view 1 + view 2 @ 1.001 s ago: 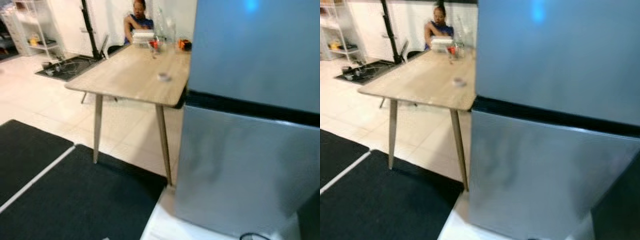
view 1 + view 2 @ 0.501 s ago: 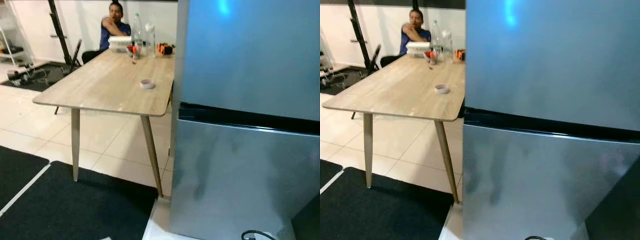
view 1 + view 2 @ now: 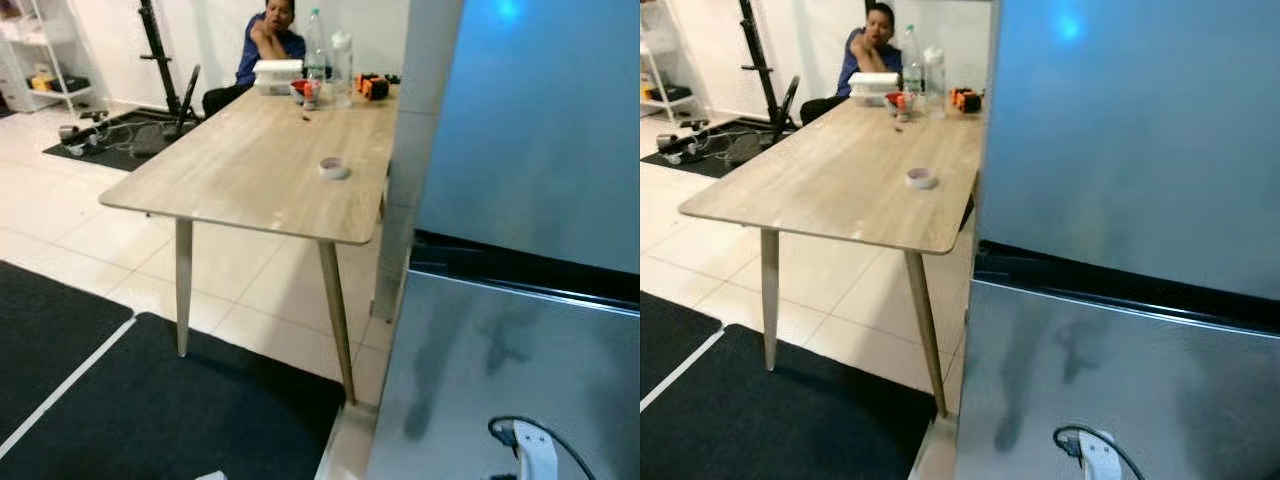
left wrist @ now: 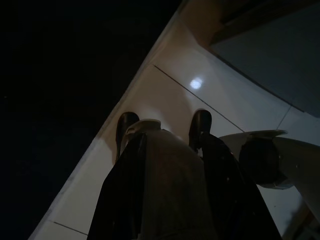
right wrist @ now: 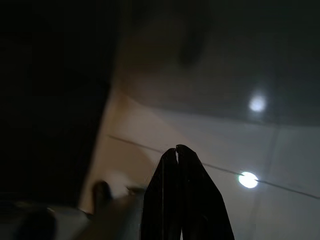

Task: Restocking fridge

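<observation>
**Closed fridge close ahead, both arms hanging low**

Nearest, the left gripper (image 4: 162,125) hangs over pale floor tile beside a black mat (image 3: 170,410), its fingers spread apart with nothing between them. The right gripper (image 5: 176,150) also points at the tile, fingers pressed together and empty.

The fridge (image 3: 1130,200) stands on the right, both grey doors closed — a dark seam divides the upper door from the lower. No readable writing shows on it.

Left of the fridge stands a wooden table (image 3: 240,170). A small white ring-shaped object (image 3: 333,167) lies near its right edge. At the far end cluster a clear bottle (image 3: 315,40), a white box (image 3: 277,72) and small orange items (image 3: 372,87) — labels too small to read. A person (image 3: 270,40) sits behind that far edge.
</observation>
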Motion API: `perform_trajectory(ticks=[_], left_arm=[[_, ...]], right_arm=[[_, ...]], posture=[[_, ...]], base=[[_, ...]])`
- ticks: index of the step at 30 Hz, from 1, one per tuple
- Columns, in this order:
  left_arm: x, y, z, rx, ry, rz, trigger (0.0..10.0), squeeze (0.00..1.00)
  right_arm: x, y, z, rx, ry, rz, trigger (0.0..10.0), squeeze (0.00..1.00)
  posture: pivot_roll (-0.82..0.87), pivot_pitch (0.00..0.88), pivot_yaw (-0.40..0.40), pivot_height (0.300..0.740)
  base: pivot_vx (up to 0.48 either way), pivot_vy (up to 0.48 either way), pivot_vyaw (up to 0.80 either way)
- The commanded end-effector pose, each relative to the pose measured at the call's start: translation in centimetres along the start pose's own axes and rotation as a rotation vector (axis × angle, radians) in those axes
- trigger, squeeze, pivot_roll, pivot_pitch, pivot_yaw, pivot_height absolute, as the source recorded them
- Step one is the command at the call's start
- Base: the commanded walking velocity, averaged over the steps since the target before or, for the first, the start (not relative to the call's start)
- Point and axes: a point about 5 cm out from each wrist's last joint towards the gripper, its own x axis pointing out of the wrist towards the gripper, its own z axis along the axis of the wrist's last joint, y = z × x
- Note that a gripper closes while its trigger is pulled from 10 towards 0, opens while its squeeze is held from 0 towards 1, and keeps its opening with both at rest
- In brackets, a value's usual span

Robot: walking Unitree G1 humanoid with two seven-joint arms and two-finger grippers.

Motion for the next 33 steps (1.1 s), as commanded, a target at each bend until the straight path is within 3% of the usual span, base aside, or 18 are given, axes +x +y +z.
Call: perform_trajectory(ticks=[1,6,8,9,11,13,18,20,25,28,30,31,32,33], left_arm=[[-0.1,0.2,-0.4,0.006,0.017,0.004,10.0,0.00],[-0.1,0.1,-0.5,0.006,0.020,0.002,10.0,0.00],[-0.1,0.0,-0.6,0.004,0.022,0.000,10.0,0.00],[-0.1,0.0,-0.6,0.004,0.022,0.000,10.0,0.00],[-0.1,-0.1,-0.7,0.002,0.023,-0.001,10.0,0.00],[-0.1,-0.1,-0.7,0.002,0.023,-0.001,10.0,0.00],[-0.1,-0.3,-0.8,-0.004,0.022,-0.002,10.0,0.00],[-0.1,-0.3,-0.8,-0.005,0.022,-0.002,10.0,0.00],[0.0,-0.4,-0.9,-0.009,0.023,-0.003,10.0,0.00],[-0.1,-0.5,-1.1,-0.010,0.027,-0.004,10.0,0.00],[0.0,-0.6,-1.2,-0.010,0.030,-0.004,10.0,0.00],[0.0,-0.6,-1.2,-0.010,0.030,-0.004,10.0,0.00],[0.0,-0.7,-1.2,-0.009,0.032,-0.005,10.0,0.00],[0.0,-0.7,-1.2,-0.009,0.032,-0.005,10.0,0.00]], right_arm=[[0.1,-0.1,1.3,0.049,-0.065,0.014,10.0,0.00],[0.6,0.5,5.8,0.108,-0.231,0.058,10.0,0.00],[0.6,0.9,8.9,0.091,-0.321,0.070,10.0,0.00],[0.6,0.9,8.9,0.091,-0.321,0.070,10.0,0.00],[0.6,1.7,11.6,0.063,-0.398,0.088,10.0,0.00],[0.6,1.7,11.6,0.063,-0.398,0.088,10.0,0.00],[0.2,3.6,16.3,0.041,-0.538,0.140,10.0,0.00],[0.2,3.8,16.6,0.037,-0.547,0.146,10.0,0.00],[0.6,4.0,15.0,-0.030,-0.466,0.161,10.0,0.00],[1.2,3.5,10.7,-0.166,-0.291,0.148,10.0,0.00],[1.1,2.1,6.2,-0.221,-0.137,0.101,10.0,0.00],[1.1,2.1,6.2,-0.221,-0.137,0.101,10.0,0.00],[0.6,0.7,2.2,-0.248,0.008,0.042,10.0,0.00],[0.6,0.7,2.2,-0.248,0.008,0.042,10.0,0.00]], posture=[[-0.11,0.000,0.007,0.740],[-0.11,0.000,0.007,0.740],[-0.11,0.000,0.005,0.740],[-0.11,0.000,0.005,0.740],[-0.11,0.000,0.003,0.740],[-0.11,0.000,0.003,0.740],[-0.10,0.000,-0.001,0.740],[-0.10,0.000,-0.001,0.740],[-0.10,0.000,-0.009,0.740],[-0.11,0.000,-0.010,0.740],[-0.11,0.000,-0.014,0.740],[-0.11,0.000,-0.014,0.740],[-0.11,0.000,-0.014,0.740],[-0.11,0.000,-0.014,0.740]], base=[[0.000,0.000,0.00],[0.000,0.000,0.00],[0.000,0.000,0.00],[0.000,0.000,0.00],[0.000,0.000,0.00],[0.000,0.000,0.00],[0.000,0.000,0.00],[0.000,0.000,0.00],[0.000,0.000,0.00],[0.000,0.000,0.00],[0.000,0.000,0.00],[0.000,0.000,0.00],[0.000,0.000,0.79],[0.000,0.000,0.79]])
